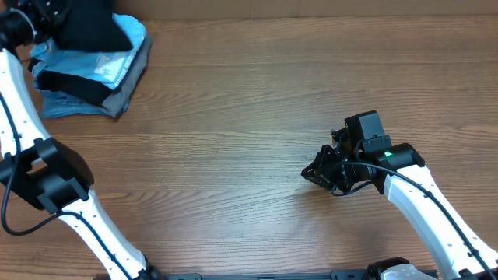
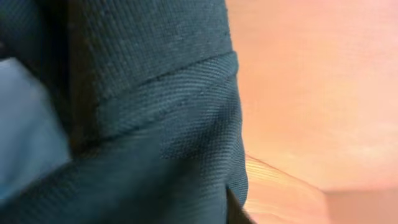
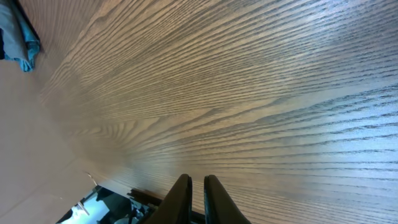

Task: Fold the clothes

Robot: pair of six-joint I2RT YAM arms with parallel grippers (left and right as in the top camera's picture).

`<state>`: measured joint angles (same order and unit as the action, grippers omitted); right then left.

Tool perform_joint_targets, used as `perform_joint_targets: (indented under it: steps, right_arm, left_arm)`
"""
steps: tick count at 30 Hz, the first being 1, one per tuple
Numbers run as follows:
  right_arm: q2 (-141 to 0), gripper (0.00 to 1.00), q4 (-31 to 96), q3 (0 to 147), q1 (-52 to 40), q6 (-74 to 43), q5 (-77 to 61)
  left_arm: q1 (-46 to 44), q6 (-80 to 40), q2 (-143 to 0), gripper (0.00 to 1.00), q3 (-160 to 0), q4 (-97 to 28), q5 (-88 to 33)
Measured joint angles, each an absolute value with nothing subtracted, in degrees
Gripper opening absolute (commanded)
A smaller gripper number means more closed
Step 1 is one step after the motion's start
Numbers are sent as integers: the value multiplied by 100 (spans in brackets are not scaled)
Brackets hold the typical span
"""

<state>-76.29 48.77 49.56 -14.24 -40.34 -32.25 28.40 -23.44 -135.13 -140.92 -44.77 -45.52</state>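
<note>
The black shirt (image 1: 85, 31) hangs from my left gripper above a pile of folded garments at the table's far left corner. My left gripper (image 1: 47, 17) is over that pile at the shirt's left edge. In the left wrist view the dark knit fabric (image 2: 155, 124) with a seam fills most of the frame. Only one fingertip (image 2: 235, 208) shows beside it, and the jaws look shut on the cloth. My right gripper (image 1: 307, 173) rests low over bare wood at the right. Its fingers (image 3: 194, 183) are together and empty.
Under the black shirt is a light-blue folded garment (image 1: 117, 62), with grey (image 1: 128, 89) and denim-blue (image 1: 62, 105) folded items below it. The pile's blue edge shows far off in the right wrist view (image 3: 18, 37). Brown wooden tabletop (image 1: 249, 101) spans the middle.
</note>
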Motion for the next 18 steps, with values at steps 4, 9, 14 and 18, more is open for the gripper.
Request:
perform_joint_targets:
  steps: [4,9,14,18]
  right_arm:
    - [-7629,11,4982,4956,-1424,-4049,-3251]
    - [-7629,11,5089,4956,-1424,-4049,-3280]
    - [-7629,11,5122,4956,-1424,-4003,-3326]
    - [-7629,13,5118,4982,-1424,-3688,-3374]
  left_arm:
    - [2805,-2182,-13513,100,-13869,-4764,-3754]
    - [2869,-1835,-13513,100,-13909,-5651,-3227]
    - [3334,-1730,-13327,100,-14267,-6632,-2823]
    - [3905,-1577,-12663,100,-14591,-7067,-2716]
